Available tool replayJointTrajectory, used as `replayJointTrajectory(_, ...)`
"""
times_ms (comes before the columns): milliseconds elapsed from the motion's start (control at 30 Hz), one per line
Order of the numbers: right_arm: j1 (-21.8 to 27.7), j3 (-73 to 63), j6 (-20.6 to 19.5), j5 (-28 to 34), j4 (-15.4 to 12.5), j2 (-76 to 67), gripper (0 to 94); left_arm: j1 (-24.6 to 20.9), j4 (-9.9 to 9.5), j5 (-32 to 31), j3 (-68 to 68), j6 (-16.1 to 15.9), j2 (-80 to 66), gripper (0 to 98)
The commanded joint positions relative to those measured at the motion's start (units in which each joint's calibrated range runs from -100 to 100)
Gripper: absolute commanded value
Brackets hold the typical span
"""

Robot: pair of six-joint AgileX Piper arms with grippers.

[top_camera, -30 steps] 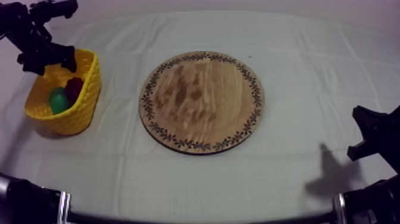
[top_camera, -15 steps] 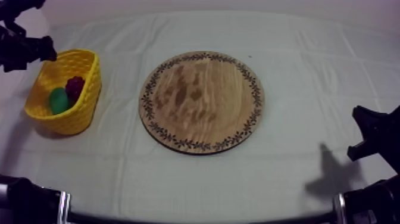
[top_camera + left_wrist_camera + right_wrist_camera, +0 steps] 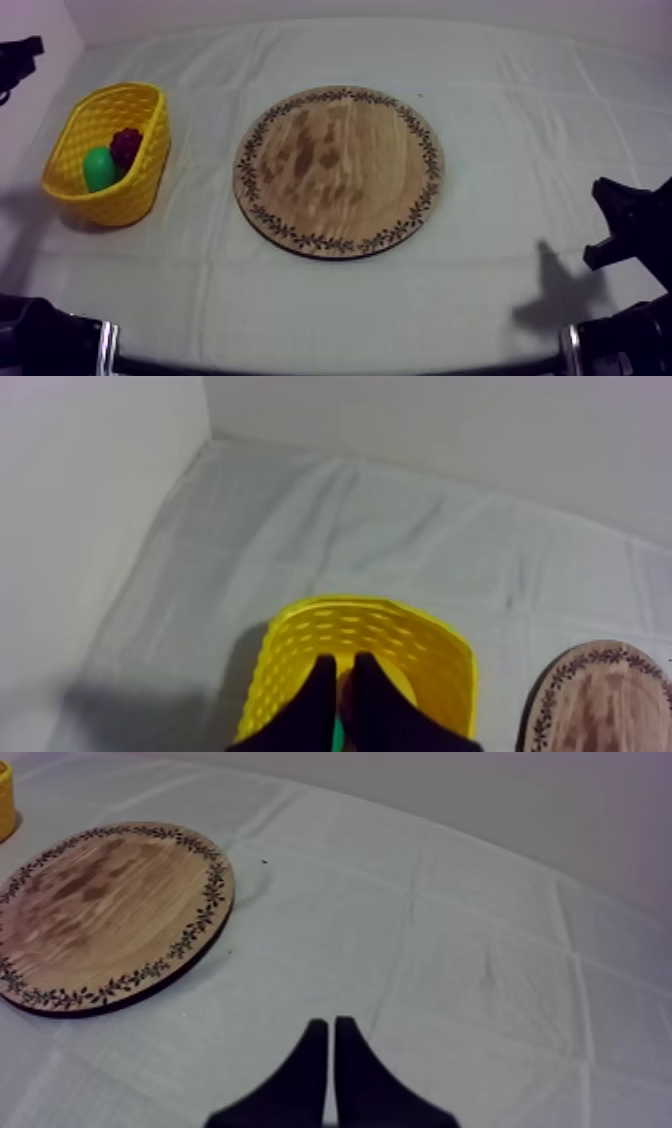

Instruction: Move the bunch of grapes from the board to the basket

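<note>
The bunch of grapes, dark red, lies inside the yellow basket at the table's left, beside a green pear. The round wooden board in the middle is bare. My left gripper hangs high above the basket, its fingers together as a narrow wedge with nothing in them. A part of the left arm shows at the far left edge, behind the basket. My right gripper is shut on nothing over bare cloth, to the right of the board.
A white wall rises along the table's left side close to the basket. The right arm rests low at the right edge. Bare cloth surrounds the board on all sides.
My left gripper has lifted off the basket's rim, drawn back up and to the left, and closed its fingers. The grapes stay in the basket. The right arm has not moved.
</note>
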Motion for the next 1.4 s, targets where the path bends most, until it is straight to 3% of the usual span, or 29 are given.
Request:
replayJointTrajectory(0,-0.02,-0.03,-0.01,0.0,0.01,-0.01,0.4,-0.22,-0.02,-1.55,2.14,0.27,-7.5,0.8)
replayJointTrajectory(367,-0.02,-0.03,0.0,0.0,0.01,-0.01,0.4,-2.46,-0.71,-19.95,27.22,3.97,-35.84,0.0)
replayJointTrajectory(567,-0.02,-0.03,-0.01,0.0,0.01,-0.01,0.4,-2.61,-0.81,-25.65,39.34,3.09,-45.82,0.0)
replayJointTrajectory(800,-0.02,-0.03,-0.04,0.0,0.01,-0.01,0.4,-1.48,-0.82,-26.81,47.69,1.81,-52.93,0.0)
replayJointTrajectory(1367,0.05,-0.03,0.01,0.0,0.01,-0.01,0.4,-1.31,3.22,-21.19,50.83,-1.16,-56.7,0.0)
